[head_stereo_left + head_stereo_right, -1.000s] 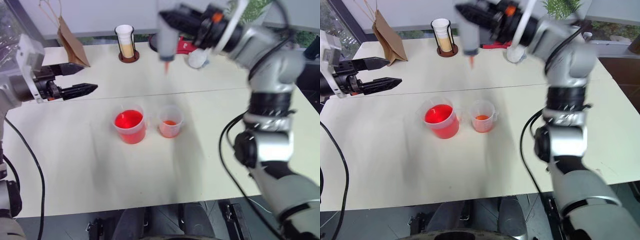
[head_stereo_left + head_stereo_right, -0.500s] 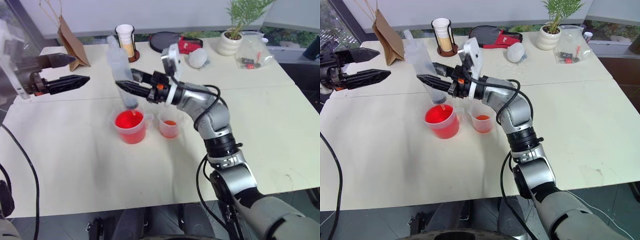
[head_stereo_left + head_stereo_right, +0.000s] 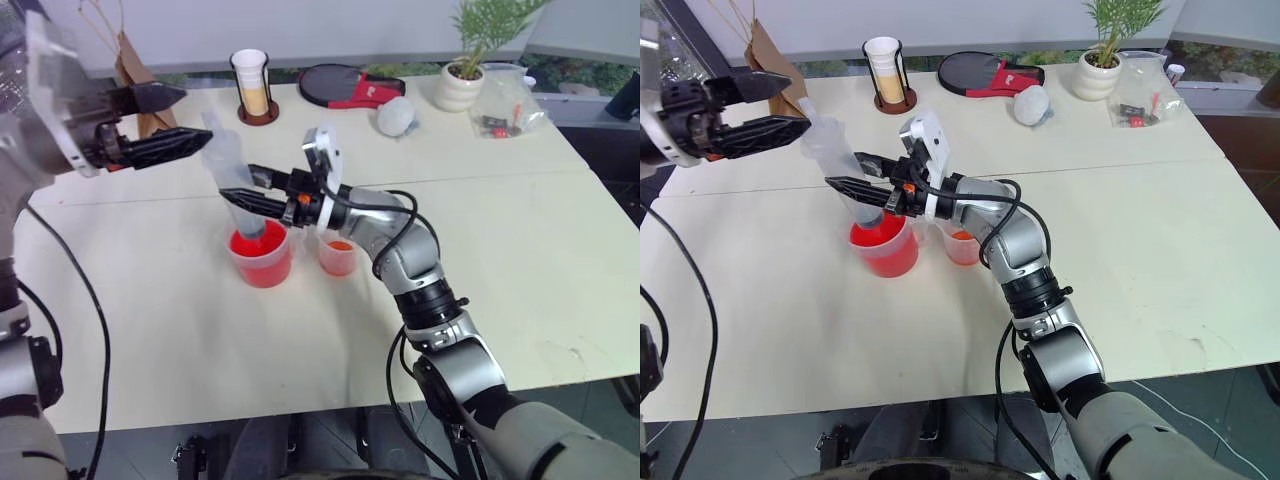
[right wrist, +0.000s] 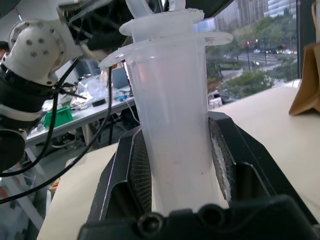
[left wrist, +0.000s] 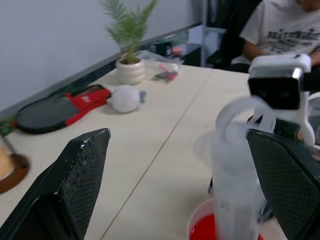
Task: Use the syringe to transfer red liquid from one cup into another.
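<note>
The syringe [image 3: 230, 175] stands tilted with its lower end inside the larger cup [image 3: 265, 268], which holds red liquid [image 3: 270, 245]. My right gripper [image 3: 243, 182] is shut on the syringe's barrel [image 4: 175, 145], reaching in from the right. The smaller cup [image 3: 338, 258], with a little orange-red liquid, sits just to the right of the larger one. My left gripper [image 3: 178, 122] hangs open at the upper left, its fingertips close to the syringe's plunger top [image 5: 240, 115]. The syringe's tip is hidden in the cup.
At the back of the table stand a brown paper bag [image 3: 765, 60], a holder with paper cups [image 3: 250, 85], a black and red paddle case [image 3: 345, 85], a white lump [image 3: 396, 116], a potted plant [image 3: 462, 80] and a plastic bag [image 3: 505, 105]. A seated person [image 5: 280, 30] is nearby.
My right gripper has come down and to the left with the syringe, from high above the table into the larger cup. My left gripper has risen and shifted right toward the syringe's top.
</note>
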Robot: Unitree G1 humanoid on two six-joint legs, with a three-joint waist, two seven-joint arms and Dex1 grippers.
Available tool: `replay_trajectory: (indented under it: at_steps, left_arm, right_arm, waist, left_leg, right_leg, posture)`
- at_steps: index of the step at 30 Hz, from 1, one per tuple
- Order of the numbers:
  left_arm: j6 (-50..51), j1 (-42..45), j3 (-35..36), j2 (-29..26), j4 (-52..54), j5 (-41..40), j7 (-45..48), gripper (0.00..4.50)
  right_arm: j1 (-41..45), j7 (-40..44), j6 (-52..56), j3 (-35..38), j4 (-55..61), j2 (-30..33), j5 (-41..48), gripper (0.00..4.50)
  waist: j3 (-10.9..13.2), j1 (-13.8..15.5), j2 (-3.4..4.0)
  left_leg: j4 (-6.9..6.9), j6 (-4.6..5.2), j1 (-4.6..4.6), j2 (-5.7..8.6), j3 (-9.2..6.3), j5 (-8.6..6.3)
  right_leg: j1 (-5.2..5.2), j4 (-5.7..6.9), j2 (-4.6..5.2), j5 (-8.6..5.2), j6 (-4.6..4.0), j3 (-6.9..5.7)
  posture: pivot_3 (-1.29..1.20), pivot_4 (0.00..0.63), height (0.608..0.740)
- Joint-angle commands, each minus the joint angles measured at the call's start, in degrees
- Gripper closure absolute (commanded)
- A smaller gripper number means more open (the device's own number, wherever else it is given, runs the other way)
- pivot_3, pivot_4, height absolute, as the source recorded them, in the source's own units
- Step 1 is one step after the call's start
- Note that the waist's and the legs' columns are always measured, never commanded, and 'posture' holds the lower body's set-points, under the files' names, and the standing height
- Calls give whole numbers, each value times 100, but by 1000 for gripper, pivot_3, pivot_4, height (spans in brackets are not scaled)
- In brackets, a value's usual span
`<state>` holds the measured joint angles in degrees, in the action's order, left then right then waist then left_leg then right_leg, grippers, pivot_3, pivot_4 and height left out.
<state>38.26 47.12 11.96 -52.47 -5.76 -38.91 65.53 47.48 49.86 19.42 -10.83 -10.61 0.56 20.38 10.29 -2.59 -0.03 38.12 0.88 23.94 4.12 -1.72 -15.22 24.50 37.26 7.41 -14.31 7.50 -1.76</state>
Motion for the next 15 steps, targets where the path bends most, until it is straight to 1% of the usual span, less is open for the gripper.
replay_trajectory:
  at_steps: [1, 4, 6, 8, 12, 13, 15]
  left_arm:
    - [-229, 204, -112, 41, -123, 177, 126, 0]
    - [-384, 304, -250, 127, -304, 333, 216, 0]
    - [-425, 348, -254, 189, -386, 352, 251, 527]
    - [-419, 400, -218, 285, -425, 315, 274, 1316]
    - [-307, 500, -179, 454, -336, 226, 255, 3433]
    - [-284, 514, -188, 467, -306, 222, 258, 3892]
    - [-268, 570, -179, 505, -286, 219, 229, 3892]
  right_arm:
    - [20, -34, -103, -50, 272, -136, 54, 3189]
    - [-40, -93, -104, -79, 307, -147, 37, 3189]
    - [-64, -123, -121, -89, 303, -157, 31, 3189]
    - [-99, -163, -181, -135, 272, -184, -20, 3189]
    - [-141, -248, -337, -208, 165, -254, -151, 3189]
    - [-150, -261, -380, -229, 133, -264, -187, 3189]
    - [-170, -283, -434, -261, 72, -284, -235, 3189]
  waist:
    - [0, -6, 0]
    - [0, -2, 0]
    - [0, -2, 0]
    - [0, -1, 0]
    - [0, 8, 0]
    - [0, 6, 0]
    - [0, -1, 0]
  left_leg:
    - [0, 0, 0, -1, 0, 0]
    - [-1, 0, 0, -3, 0, 0]
    - [-1, 0, 0, -2, 1, 0]
    - [-1, 0, 0, -2, 0, 0]
    - [2, 0, 0, -1, -1, 0]
    - [2, 0, 0, -1, -1, 0]
    - [1, 0, 0, -2, -1, 0]
  right_leg:
    - [0, 0, -1, 0, 0, 0]
    - [1, 0, -3, 0, 0, 0]
    - [0, -1, -2, 0, 0, 0]
    - [0, -1, -2, 0, 0, 0]
    - [-2, -1, -2, 0, 0, 0]
    - [-2, -1, -2, 0, 0, 1]
    - [-2, -1, -2, 0, 0, 1]
  posture:
    - [0, 150, 740]
    - [0, 150, 740]
    - [0, 150, 740]
    - [0, 150, 740]
    - [0, 150, 740]
    - [0, 150, 740]
    - [0, 150, 740]
